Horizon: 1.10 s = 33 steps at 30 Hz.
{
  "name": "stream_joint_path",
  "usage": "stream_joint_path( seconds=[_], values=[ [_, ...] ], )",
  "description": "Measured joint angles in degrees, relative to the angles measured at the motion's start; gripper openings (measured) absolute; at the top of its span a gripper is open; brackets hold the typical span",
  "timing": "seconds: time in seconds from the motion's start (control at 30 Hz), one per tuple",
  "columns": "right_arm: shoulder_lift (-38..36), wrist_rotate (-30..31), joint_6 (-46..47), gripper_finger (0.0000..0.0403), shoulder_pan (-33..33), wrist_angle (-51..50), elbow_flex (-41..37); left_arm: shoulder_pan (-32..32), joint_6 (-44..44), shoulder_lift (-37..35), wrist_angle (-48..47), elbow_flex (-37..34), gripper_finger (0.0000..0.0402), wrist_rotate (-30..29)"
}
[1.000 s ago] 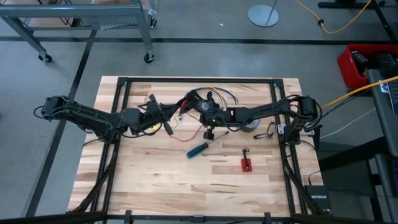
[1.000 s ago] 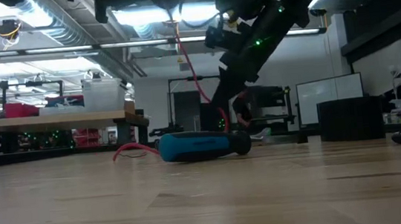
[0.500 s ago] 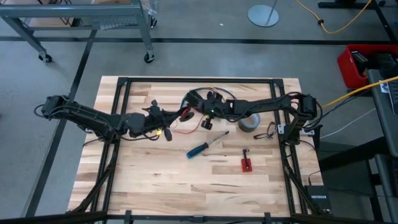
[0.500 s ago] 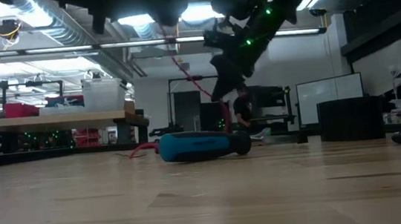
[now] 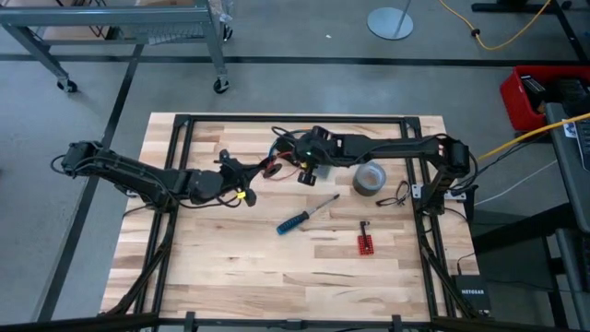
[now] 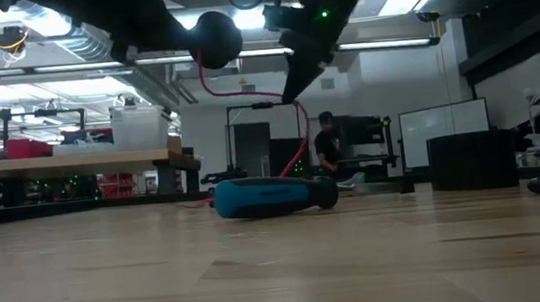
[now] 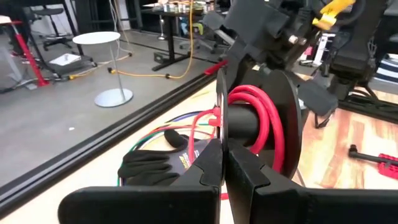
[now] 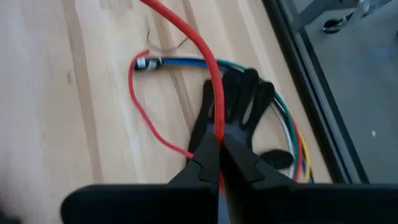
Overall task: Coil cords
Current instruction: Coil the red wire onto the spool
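Wooden table (image 5: 230, 267), right end effector (image 5: 305, 175) pinching red cord (image 8: 186, 37) now higher, left end effector (image 7: 222, 163) pressed together

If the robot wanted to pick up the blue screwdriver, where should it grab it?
Probably by the fat blue handle of the screwdriver, coming straight down from above. It lies flat on the table, aslant, with bare wood on both long sides, so a claw turned across the handle could close on it. The thin metal shaft looks much harder to pinch.
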Motion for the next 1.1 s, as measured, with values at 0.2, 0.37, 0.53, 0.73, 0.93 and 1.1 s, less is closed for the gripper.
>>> stream_joint_path(
  seconds=[0.2,0.37,0.53,0.73,0.93,1.1],
  values=[
    [0.0,0.02,-0.2,0.0003,0.02,-7.25,3.12,0.05,-0.02,0.0,-0.58,0.0,0.0,-0.67],
    [0.0,2.32,-1.16,0.0003,0.02,-10.61,5.82,0.05,-0.13,0.0,-1.05,0.0,0.0,-0.67],
    [0.0,3.65,-1.87,0.0003,0.02,-13.46,9.37,0.05,-0.99,0.0,-2.02,0.0,0.0,-0.67],
    [0.0,3.87,-3.2,0.0003,0.02,-15.48,13.43,0.05,-4.8,0.02,-6.75,0.0,0.0,-0.69],
    [-0.02,1.6,-3.21,0.0003,0.02,-19.12,16.54,0.04,-6.41,0.02,-9.81,0.0,0.0,-1.2],
    [-0.04,-2.71,-3.17,0.0003,0.04,-20.77,17.38,0.04,-6.23,0.04,-10.03,0.0,0.0,-2.18]
  ],
)
